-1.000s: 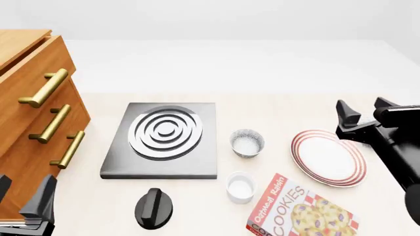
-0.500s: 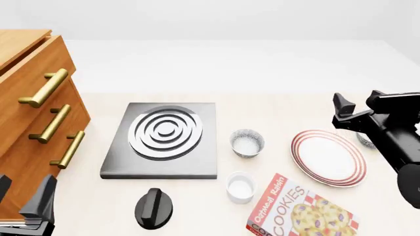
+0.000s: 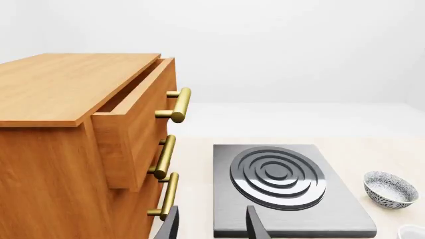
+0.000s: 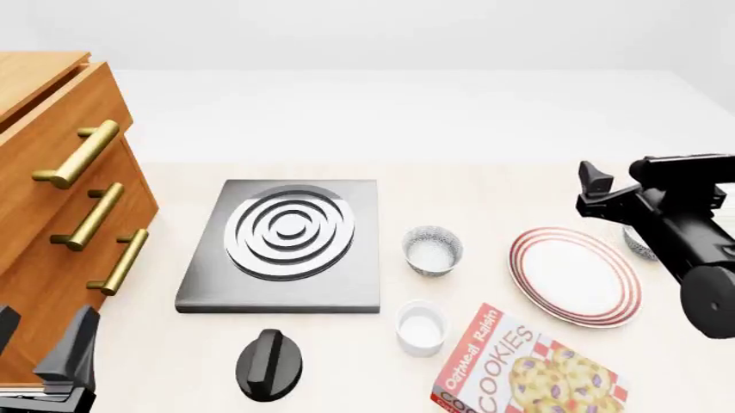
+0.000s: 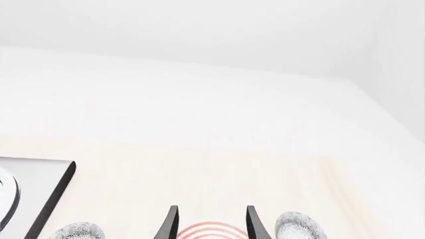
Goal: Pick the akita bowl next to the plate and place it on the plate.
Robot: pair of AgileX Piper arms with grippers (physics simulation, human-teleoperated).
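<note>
The plate (image 4: pixel 574 277), white with red rings, lies on the table's right side. The akita bowl (image 4: pixel 635 243), grey-speckled, sits against the plate's right edge, half hidden behind my right arm. A look-alike bowl (image 4: pixel 433 249) stands farther left, between plate and stove. My right gripper (image 4: pixel 620 185) hangs open above the plate's far right edge, holding nothing. In the right wrist view its fingers (image 5: pixel 171 222) frame the plate (image 5: pixel 207 232), with the akita bowl (image 5: pixel 300 227) to one side and the look-alike bowl (image 5: pixel 78 232) to the other. My left gripper (image 4: pixel 40 340) is open at the near left corner.
A black stove plate (image 4: pixel 287 245) with a ringed burner lies left of centre, with a black knob (image 4: pixel 270 363) in front. A white cup (image 4: pixel 421 328) and a cookies box (image 4: pixel 522 372) sit near the front. A wooden drawer cabinet (image 4: pixel 58 215) fills the left side.
My right gripper has swung left and slightly farther back above the plate, uncovering the speckled bowl at the plate's right edge. The left arm has not moved.
</note>
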